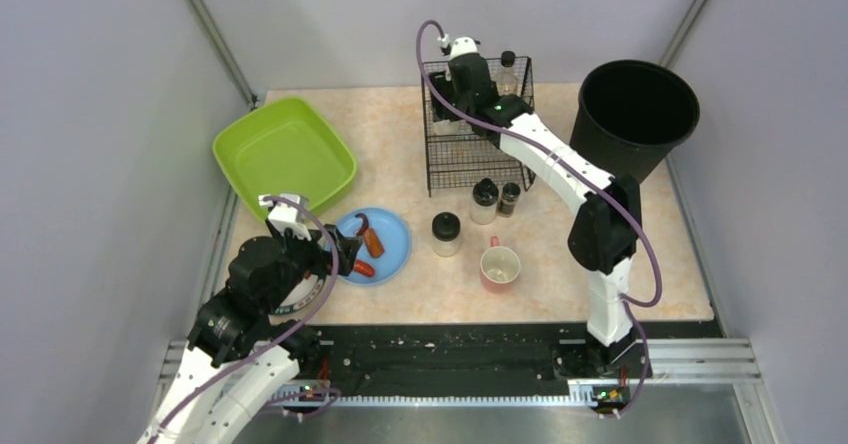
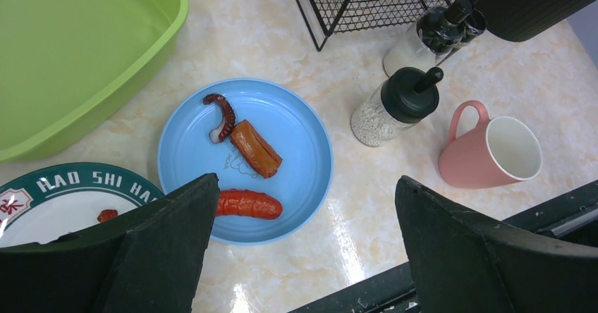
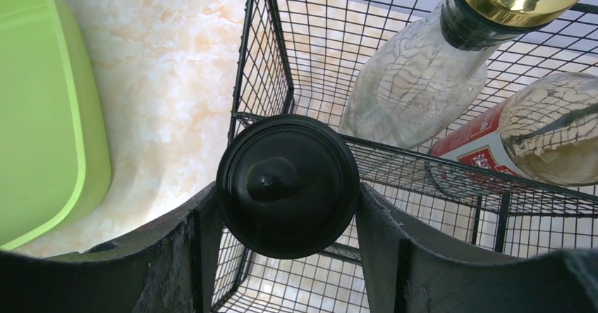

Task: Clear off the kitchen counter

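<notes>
The counter [image 1: 400,124] lay beneath the black wire rack [image 1: 455,169] and spread out from it on every side, carrying everything else. A tall black bin [image 1: 634,114] stood to the rack's right and a shallow lime-green tub [image 1: 283,154] to its left, probably as the places where scraps and dishes were meant to go. The rack held a gold-capped glass bottle [image 3: 416,80] and a red-labelled one [image 3: 536,137], so it looked like the home for bottles and jars. Above the rack's left edge the right hand [image 3: 289,211] pinched a black-lidded jar [image 3: 288,185] from both sides, seemingly to set it inside. To the left of the rack and nearer the arms, the left hand [image 2: 304,207] hovered spread wide and empty over a blue plate [image 2: 296,137], likely lining up on it. A white plate with a green lettered rim [image 2: 63,211] sat further left of the rack. A pink mug [image 2: 490,151], a shaker of white grains [image 2: 381,115], a taller shaker [image 1: 484,200] and a slimmer one [image 1: 509,198] stood just in front of the rack, not yet put away. The blue plate bore two sausage pieces and a curled tentacle. The counter was flat and glossy, a beige-pink mottled stone pattern.
</notes>
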Motion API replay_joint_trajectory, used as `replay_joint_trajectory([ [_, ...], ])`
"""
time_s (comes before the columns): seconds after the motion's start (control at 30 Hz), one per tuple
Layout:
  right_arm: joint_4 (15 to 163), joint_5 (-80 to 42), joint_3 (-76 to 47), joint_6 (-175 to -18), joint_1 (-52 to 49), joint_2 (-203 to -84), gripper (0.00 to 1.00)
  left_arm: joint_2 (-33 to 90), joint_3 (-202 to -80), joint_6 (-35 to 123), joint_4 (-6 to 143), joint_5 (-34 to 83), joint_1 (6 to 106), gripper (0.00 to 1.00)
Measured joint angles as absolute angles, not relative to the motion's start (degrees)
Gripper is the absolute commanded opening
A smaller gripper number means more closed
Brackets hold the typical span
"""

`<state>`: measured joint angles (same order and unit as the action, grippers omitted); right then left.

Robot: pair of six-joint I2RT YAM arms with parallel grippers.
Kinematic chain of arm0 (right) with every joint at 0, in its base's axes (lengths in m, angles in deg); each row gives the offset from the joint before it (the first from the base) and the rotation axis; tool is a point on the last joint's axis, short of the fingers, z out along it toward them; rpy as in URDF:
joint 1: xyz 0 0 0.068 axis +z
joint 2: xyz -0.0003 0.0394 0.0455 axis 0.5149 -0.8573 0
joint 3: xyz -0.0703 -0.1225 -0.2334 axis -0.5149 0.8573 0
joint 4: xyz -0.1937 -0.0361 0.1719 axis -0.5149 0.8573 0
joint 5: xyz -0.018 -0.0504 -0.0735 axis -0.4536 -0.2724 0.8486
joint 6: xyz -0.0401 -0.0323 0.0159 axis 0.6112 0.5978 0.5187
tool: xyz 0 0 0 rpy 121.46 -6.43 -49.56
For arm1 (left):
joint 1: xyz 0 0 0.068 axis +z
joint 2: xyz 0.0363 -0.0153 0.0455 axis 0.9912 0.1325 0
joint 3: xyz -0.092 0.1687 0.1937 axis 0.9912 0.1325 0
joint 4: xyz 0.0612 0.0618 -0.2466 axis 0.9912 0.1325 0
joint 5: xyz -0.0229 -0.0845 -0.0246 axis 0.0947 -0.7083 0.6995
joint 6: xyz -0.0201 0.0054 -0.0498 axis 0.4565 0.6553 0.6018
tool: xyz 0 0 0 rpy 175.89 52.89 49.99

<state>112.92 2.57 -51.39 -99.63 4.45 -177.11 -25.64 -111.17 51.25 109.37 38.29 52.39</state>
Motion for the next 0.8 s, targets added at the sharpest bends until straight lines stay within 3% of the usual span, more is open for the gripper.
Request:
replay_joint_trajectory([
  [0.8,104.5,2.5,-41.9,-104.1,4.5,-180.7,0.01,-24.3,-111.2,51.3,109.4,38.3,52.4,0.99],
])
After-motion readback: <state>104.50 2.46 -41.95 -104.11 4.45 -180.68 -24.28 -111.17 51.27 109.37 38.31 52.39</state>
